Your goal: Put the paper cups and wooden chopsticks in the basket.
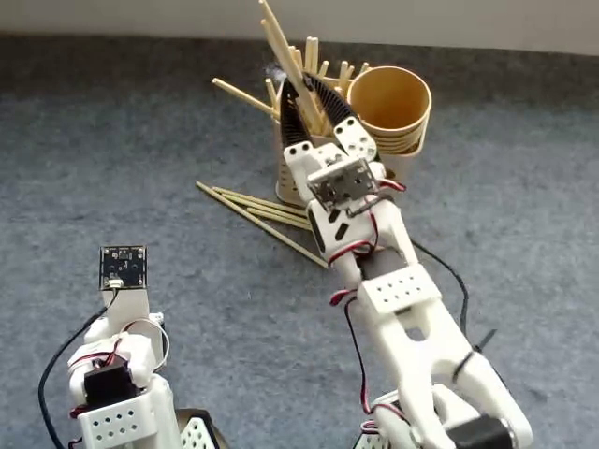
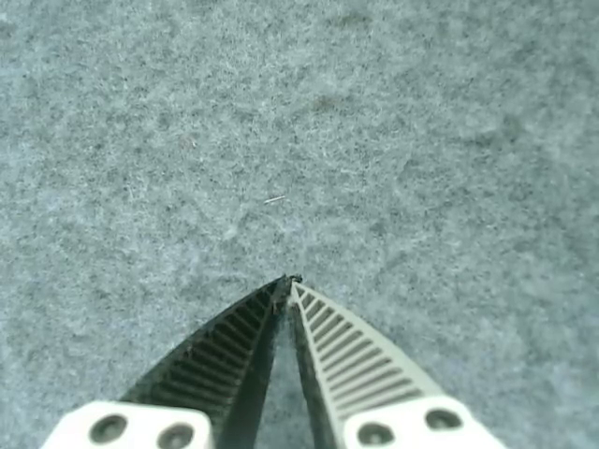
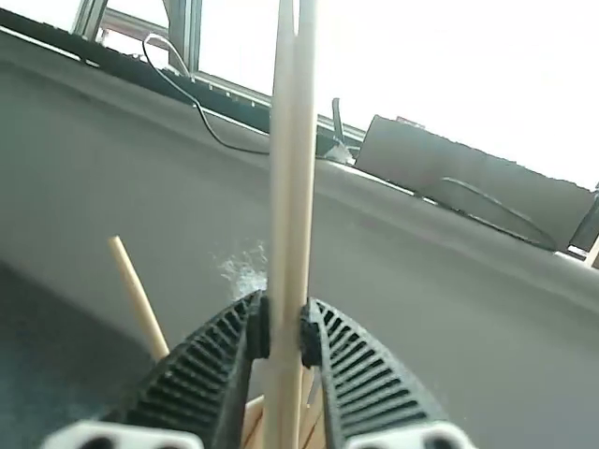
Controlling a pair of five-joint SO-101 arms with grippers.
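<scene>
My right pincer [image 3: 283,323] was clamped tight on a pair of wooden chopsticks [image 3: 290,140], holding them upright above the basket [image 1: 291,182]. Other sticks [image 1: 313,54] stood in that basket. The stack of paper cups [image 1: 388,103] sat in it too. Loose chopsticks [image 1: 257,213] lay on the grey carpet [image 1: 112,140] at the basket's foot. My left pincer [image 2: 292,281] was closed on nothing, well apart from the basket.

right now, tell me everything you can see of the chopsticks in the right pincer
Two pale, plain wooden chopsticks, pressed side by side, are clamped in the ribbed black right pincer. They stand nearly upright, long ends rising past its tips. In the high view they lean slightly over the basket; their lower ends are hidden.
</scene>
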